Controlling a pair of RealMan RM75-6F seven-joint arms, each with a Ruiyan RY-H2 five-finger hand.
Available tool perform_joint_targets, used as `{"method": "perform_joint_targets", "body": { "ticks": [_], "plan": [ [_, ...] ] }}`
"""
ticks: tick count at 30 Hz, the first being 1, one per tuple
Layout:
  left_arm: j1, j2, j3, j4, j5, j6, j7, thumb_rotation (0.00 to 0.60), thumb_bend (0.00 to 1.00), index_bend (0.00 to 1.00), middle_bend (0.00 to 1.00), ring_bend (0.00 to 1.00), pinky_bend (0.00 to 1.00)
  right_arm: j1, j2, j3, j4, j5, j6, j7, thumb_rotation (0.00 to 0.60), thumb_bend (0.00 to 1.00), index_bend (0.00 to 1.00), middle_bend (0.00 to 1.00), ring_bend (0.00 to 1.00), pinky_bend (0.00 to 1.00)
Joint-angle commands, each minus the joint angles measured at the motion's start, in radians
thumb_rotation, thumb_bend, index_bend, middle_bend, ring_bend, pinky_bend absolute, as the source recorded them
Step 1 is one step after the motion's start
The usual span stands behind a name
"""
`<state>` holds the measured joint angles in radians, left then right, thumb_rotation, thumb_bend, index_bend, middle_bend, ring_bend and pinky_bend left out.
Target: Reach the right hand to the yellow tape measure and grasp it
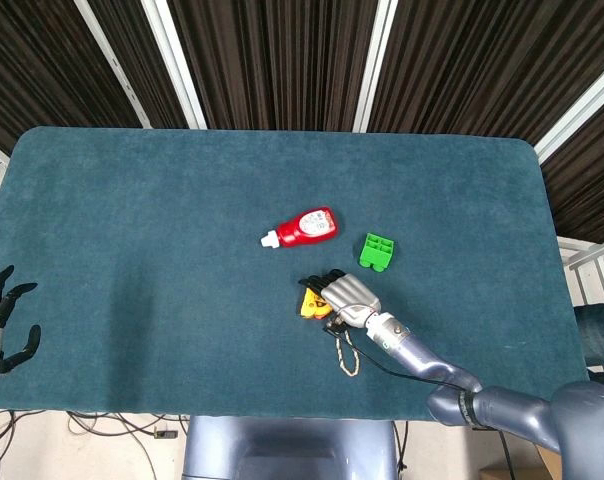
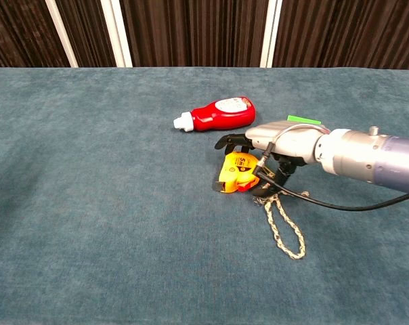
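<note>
Looking down from the head view: the right hand [image 1: 346, 296] is sitting over the yellow tape measure [image 1: 309, 306] near the middle of the blue table [image 1: 132, 250], covering most of it, so only the left part of the yellow case is showing. Dark fingers [image 1: 320, 281] are curling over the top of the case; whether they are gripping it cannot be told here. A rope loop [image 1: 348, 355] is trailing from under the hand toward the near edge. A red bottle [image 1: 303, 228] is lying just beyond, white cap pointing left, and a green block [image 1: 378, 251] is sitting to its right. The left hand [image 1: 4, 325] is hanging at the table's left edge, fingers spread, holding nothing.

Chest view: the tape measure [image 2: 235, 172] is lying with its long axis running left to right, its flat printed face tilting toward the camera. The right hand [image 2: 275, 150] is coming in from the right, fingers [image 2: 230, 141] arching over the case top, thumb low at its right, on the near side; contact looks likely, but a firm hold cannot be confirmed. The rope loop [image 2: 284, 225] is lying in front of the wrist. The bottle [image 2: 218, 114] is lying behind, and the block [image 2: 300, 120] is mostly hidden by the hand.
</note>
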<state>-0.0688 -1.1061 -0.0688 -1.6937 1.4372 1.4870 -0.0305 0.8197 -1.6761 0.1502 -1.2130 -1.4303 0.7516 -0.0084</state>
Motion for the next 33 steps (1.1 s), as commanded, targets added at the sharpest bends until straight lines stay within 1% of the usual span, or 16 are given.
{"method": "perform_joint_targets", "body": {
  "ticks": [1, 6, 8, 11, 13, 16, 19, 23, 26, 30, 33],
  "plan": [
    [0.000, 0.001, 0.000, -0.001, -0.001, -0.002, 0.000, 0.600, 0.44, 0.19, 0.00, 0.00, 0.00, 0.009, -0.014, 0.002, 0.018, 0.007, 0.002, 0.009, 0.600, 0.41, 0.18, 0.23, 0.29, 0.24],
    [-0.001, 0.003, 0.000, -0.003, -0.004, -0.004, -0.001, 0.600, 0.44, 0.19, 0.00, 0.00, 0.00, 0.029, -0.009, -0.014, 0.023, 0.024, -0.047, -0.004, 0.600, 0.42, 0.18, 0.26, 0.30, 0.25],
    [-0.001, 0.004, 0.000, -0.004, -0.005, -0.005, -0.002, 0.600, 0.44, 0.19, 0.00, 0.00, 0.00, 0.035, -0.006, -0.021, 0.022, 0.029, -0.064, -0.014, 0.600, 0.43, 0.20, 0.28, 0.32, 0.26],
    [-0.001, 0.004, 0.000, -0.005, -0.006, -0.007, -0.002, 0.600, 0.44, 0.19, 0.00, 0.00, 0.00, 0.038, -0.006, -0.022, 0.016, 0.037, -0.067, -0.021, 0.600, 0.46, 0.33, 0.37, 0.40, 0.34],
    [-0.002, 0.005, 0.000, -0.006, -0.008, -0.009, -0.003, 0.600, 0.44, 0.19, 0.00, 0.00, 0.00, 0.035, -0.009, -0.018, 0.011, 0.033, -0.047, -0.011, 0.600, 0.51, 0.44, 0.46, 0.48, 0.42],
    [-0.002, 0.008, 0.000, -0.008, -0.011, -0.012, -0.005, 0.600, 0.44, 0.19, 0.00, 0.00, 0.00, 0.024, -0.018, -0.012, 0.014, 0.013, 0.011, 0.017, 0.600, 0.55, 0.51, 0.51, 0.52, 0.46],
    [-0.002, 0.010, 0.000, -0.010, -0.014, -0.015, -0.006, 0.600, 0.44, 0.19, 0.00, 0.00, 0.00, 0.019, -0.006, -0.009, 0.004, 0.000, 0.039, 0.058, 0.600, 0.55, 0.52, 0.51, 0.52, 0.46],
    [-0.003, 0.010, -0.001, -0.011, -0.016, -0.016, -0.006, 0.600, 0.44, 0.19, 0.00, 0.00, 0.00, 0.007, 0.041, 0.007, -0.049, -0.004, 0.070, 0.139, 0.600, 0.55, 0.52, 0.51, 0.52, 0.46],
    [-0.002, 0.010, 0.000, -0.011, -0.015, -0.014, -0.006, 0.600, 0.44, 0.19, 0.00, 0.00, 0.00, -0.009, 0.102, 0.023, -0.112, -0.013, 0.103, 0.226, 0.600, 0.55, 0.52, 0.51, 0.52, 0.46],
    [-0.002, 0.009, 0.000, -0.011, -0.013, -0.013, -0.005, 0.600, 0.44, 0.19, 0.00, 0.00, 0.00, -0.050, 0.220, 0.060, -0.232, -0.025, 0.175, 0.424, 0.600, 0.55, 0.52, 0.51, 0.52, 0.46],
    [-0.002, 0.008, 0.001, -0.011, -0.014, -0.013, -0.002, 0.600, 0.44, 0.19, 0.00, 0.00, 0.00, -0.091, 0.316, 0.096, -0.308, -0.046, 0.257, 0.613, 0.600, 0.55, 0.53, 0.50, 0.52, 0.46]
  ]
}}
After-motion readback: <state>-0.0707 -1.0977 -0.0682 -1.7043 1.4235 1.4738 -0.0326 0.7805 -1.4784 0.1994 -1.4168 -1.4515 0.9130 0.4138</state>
